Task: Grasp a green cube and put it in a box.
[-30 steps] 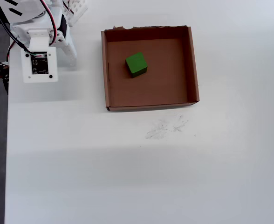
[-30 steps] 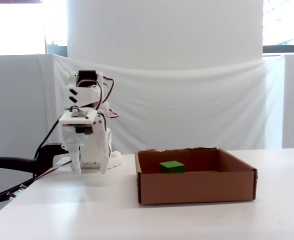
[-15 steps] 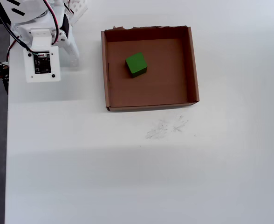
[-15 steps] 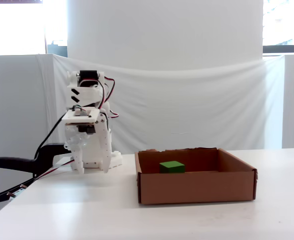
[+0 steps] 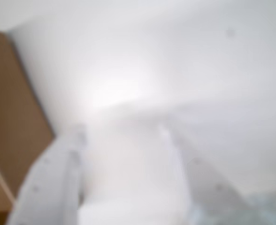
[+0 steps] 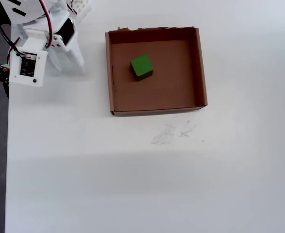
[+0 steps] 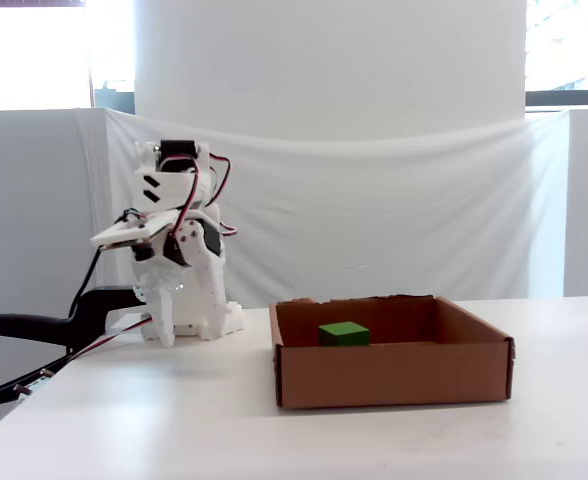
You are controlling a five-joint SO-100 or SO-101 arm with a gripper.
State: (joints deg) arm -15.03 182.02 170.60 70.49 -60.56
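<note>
The green cube lies inside the box, in its upper left part in the overhead view. In the fixed view the cube shows above the box's front wall. My gripper is folded back by the arm's base, left of the box and well apart from it, pointing down at the table. In the blurred wrist view its two white fingers stand apart around my gripper's middle, with only white table between them. It holds nothing.
The white arm base stands at the table's left rear, with cables and a black clamp over the left edge. A blurred brown surface fills the wrist view's left side. Faint pencil marks lie in front of the box.
</note>
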